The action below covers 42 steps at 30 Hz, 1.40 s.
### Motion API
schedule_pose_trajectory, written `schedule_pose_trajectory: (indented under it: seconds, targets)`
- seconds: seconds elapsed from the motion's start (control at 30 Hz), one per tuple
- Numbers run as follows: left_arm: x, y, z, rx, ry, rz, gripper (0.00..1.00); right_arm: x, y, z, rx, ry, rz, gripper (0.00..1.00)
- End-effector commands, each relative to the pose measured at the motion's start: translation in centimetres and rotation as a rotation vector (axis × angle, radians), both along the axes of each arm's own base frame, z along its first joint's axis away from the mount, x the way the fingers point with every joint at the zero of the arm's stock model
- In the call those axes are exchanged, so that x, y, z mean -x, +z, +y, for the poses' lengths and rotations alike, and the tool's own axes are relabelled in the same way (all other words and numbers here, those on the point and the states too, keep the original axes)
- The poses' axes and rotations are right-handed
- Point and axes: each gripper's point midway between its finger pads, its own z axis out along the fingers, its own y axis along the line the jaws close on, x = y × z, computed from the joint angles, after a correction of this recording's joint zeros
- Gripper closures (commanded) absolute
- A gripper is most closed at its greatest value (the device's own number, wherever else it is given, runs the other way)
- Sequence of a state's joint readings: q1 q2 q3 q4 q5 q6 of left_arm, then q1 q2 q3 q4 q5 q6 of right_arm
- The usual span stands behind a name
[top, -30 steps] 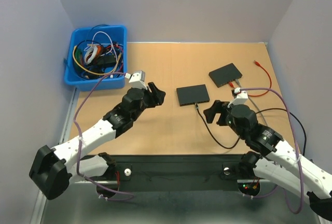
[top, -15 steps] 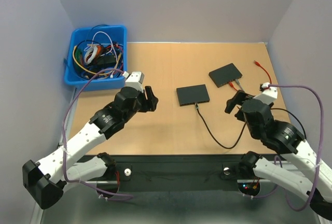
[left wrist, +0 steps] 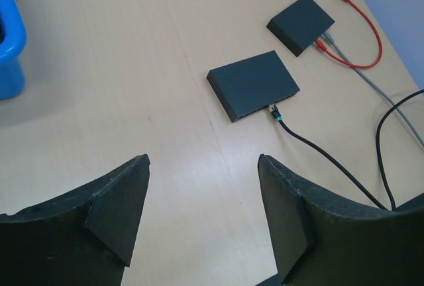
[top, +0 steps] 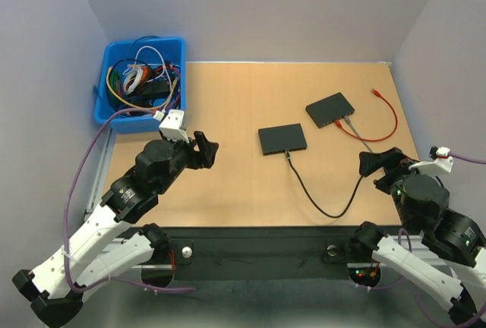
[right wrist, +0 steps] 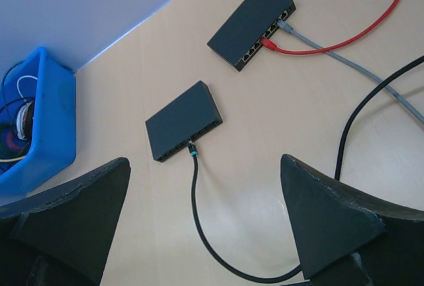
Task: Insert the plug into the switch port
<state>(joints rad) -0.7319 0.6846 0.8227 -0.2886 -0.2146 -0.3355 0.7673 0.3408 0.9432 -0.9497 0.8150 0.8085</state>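
Plug (left wrist: pixel 273 112): seated in mid-frame switch (left wrist: pixel 254 84), I judge; left tool (top: pixel 203 149) and right tool (top: pixel 380 162) spread, empty, nothing left to hold

Place: robot lab test cell
Walls: plain pale panels (top: pixel 266 9) box in a wooden table (top: pixel 243 108)
Gear: arms bolted to a rail (top: pixel 250 246), switches (top: pixel 282 139), blue bin (top: pixel 148 40) of cables

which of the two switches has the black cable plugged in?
The nearer, central switch: one black cable sits in its front edge. The far-right switch carries a red cable and a grey cable instead.
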Motion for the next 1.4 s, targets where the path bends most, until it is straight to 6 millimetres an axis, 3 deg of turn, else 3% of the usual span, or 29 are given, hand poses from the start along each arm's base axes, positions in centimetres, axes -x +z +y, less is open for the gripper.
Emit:
schedule_pose_trajectory:
  seconds: [0.0,1.37]
  targets:
    - [0.0,0.4,0.5,0.001,0.011,-0.039,0.22,-0.3,0.5,-0.1,-0.018,-0.019,-0.020,0.00]
    - [0.0,0.8,1.3,0.029,0.065,-0.037,0.19,-1.0,-0.3,1.1,0.030,0.013,0.019,0.00]
